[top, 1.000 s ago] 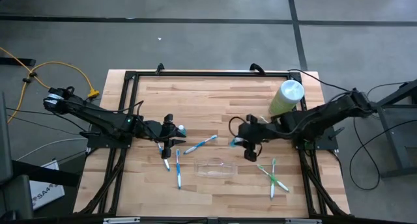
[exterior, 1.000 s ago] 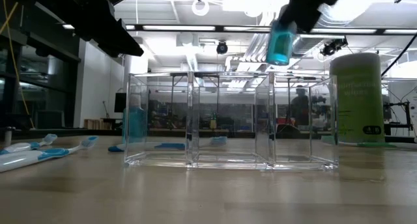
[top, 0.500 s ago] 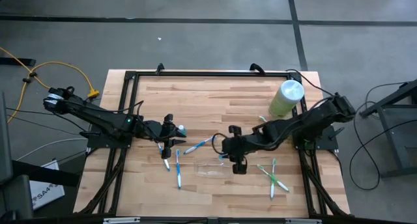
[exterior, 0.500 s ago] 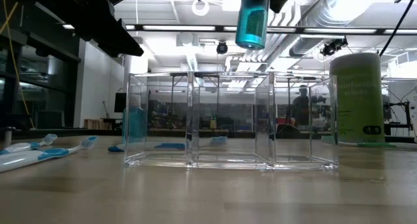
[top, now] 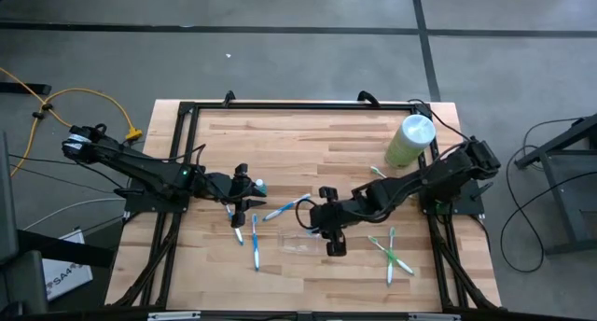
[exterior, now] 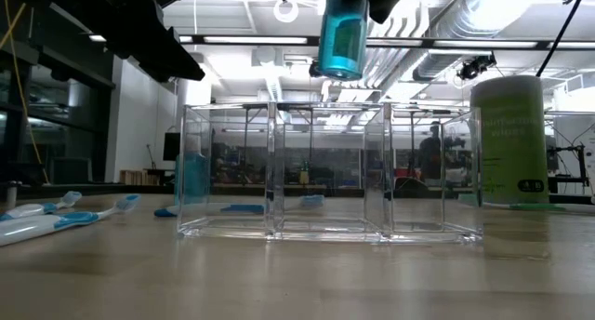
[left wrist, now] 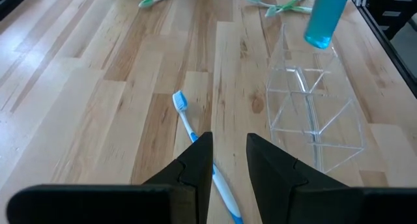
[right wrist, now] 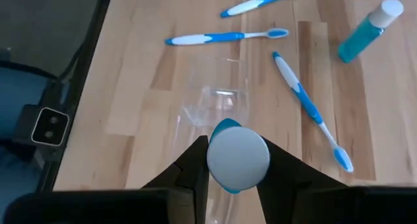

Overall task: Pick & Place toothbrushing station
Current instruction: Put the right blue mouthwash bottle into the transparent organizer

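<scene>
We see the toothbrushing station [exterior: 330, 171], a clear three-compartment tray, standing on the light wooden worktop [top: 317, 139] near its front middle, with blue toothbrushes [top: 255, 239] to its left, green ones [top: 392, 251] to its right and a pale-green cylinder [top: 409, 139] farther back. Beyond lies grey floor and a lit workshop hall. Our right claw [right wrist: 237, 160] hangs just above the tray, closed on a teal bottle [exterior: 342, 36]. Our left claw [left wrist: 229, 159] waits left of the tray over a blue toothbrush, fingers slightly parted, holding nothing.
</scene>
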`<state>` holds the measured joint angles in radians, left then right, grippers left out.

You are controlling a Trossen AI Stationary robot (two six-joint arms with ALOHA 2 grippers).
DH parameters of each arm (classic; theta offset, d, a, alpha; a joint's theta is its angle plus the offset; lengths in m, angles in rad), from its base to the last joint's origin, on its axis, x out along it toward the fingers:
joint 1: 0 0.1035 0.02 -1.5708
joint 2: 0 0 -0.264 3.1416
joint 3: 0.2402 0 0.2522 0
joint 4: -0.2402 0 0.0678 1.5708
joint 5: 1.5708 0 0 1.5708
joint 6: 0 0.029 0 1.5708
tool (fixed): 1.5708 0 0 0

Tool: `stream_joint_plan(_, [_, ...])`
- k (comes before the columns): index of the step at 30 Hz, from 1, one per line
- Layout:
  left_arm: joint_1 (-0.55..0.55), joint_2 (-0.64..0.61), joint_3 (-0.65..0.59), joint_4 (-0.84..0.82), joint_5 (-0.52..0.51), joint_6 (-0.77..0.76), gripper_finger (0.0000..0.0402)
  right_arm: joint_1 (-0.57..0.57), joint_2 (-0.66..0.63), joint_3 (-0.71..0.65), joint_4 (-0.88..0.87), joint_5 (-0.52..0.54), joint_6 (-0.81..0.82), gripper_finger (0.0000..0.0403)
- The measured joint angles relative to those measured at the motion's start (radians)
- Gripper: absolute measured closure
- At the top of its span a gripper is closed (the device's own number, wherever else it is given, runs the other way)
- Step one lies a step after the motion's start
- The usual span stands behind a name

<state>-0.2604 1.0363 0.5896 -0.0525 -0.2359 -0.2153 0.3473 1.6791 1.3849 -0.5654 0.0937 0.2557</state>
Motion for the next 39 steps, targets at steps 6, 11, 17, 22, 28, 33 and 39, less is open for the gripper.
stream_joint_plan(6, [0.0, 0.0, 0.0, 0.0, 0.0, -0.002, 0.0314, 0.0, 0.038, 0.002, 0.045, -0.024, -0.025, 0.0315])
stream_joint_plan(11, [0.0, 0.0, 0.0, 0.001, 0.0, -0.003, 0.0314, 0.0, 0.076, 0.0, 0.061, -0.041, -0.04, 0.0315])
stream_joint_plan(17, [0.0, 0.0, 0.001, -0.001, 0.0, -0.003, 0.0314, 0.0, 0.077, 0.002, 0.073, -0.041, -0.043, 0.0315])
stream_joint_plan(22, [0.0, 0.0, 0.001, 0.0, 0.0, -0.003, 0.0314, 0.0, 0.101, 0.0, 0.079, -0.042, -0.051, 0.0315])
stream_joint_plan(28, [0.0, 0.0, 0.001, 0.0, 0.0, -0.003, 0.0314, 0.006, 0.125, -0.001, 0.074, -0.04, -0.071, 0.0315])
stream_joint_plan(33, [0.0, 0.0, 0.001, 0.002, 0.0, -0.003, 0.0314, 0.006, 0.131, 0.002, 0.081, -0.044, -0.079, 0.0315])
stream_joint_plan(39, [0.0, 0.0, 0.001, 0.003, 0.0, -0.003, 0.0314, 0.004, 0.14, 0.001, 0.082, -0.045, -0.129, 0.0315])
